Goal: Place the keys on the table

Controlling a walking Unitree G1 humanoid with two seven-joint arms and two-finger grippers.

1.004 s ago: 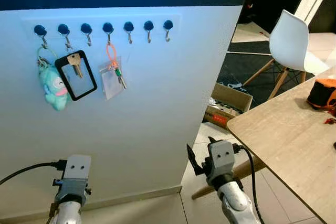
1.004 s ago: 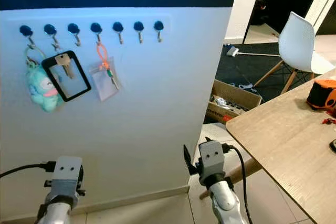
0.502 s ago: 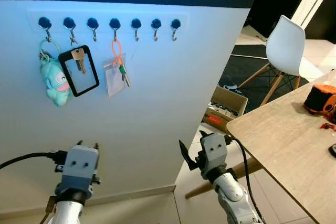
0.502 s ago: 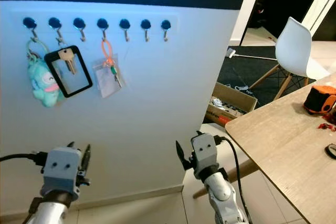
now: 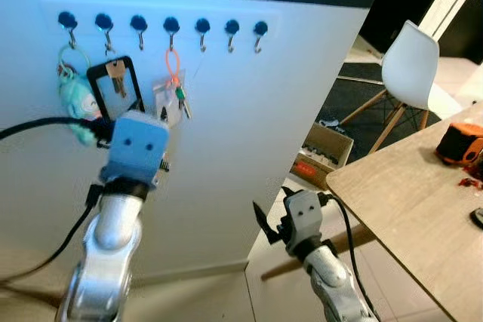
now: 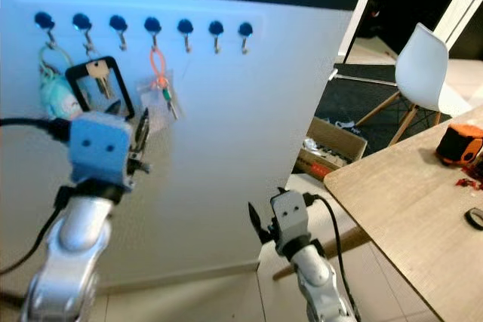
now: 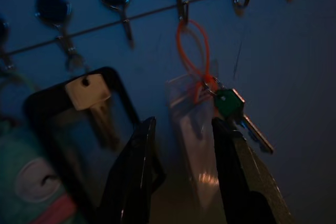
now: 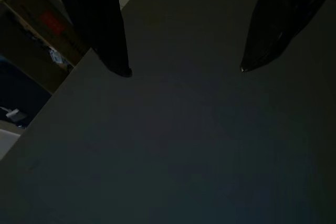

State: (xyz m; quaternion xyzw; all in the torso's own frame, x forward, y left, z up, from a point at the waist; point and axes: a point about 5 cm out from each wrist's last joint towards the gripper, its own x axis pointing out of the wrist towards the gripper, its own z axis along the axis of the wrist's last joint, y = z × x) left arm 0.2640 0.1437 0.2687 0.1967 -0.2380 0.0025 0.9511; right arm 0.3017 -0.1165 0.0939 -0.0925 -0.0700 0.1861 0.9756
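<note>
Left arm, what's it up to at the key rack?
The left gripper is raised to the wall hooks with its fingers open, aimed at the green key that hangs on an orange loop from a hook. It has not closed on anything yet. A framed key and a plush keychain hang beside it. The right gripper hangs low and open near the table, where the keys are meant to go.

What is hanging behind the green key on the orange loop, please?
A clear plastic sleeve hangs against the wall behind the green key, from the same orange loop. The open left gripper is in front of the sleeve, hiding part of it.
</note>
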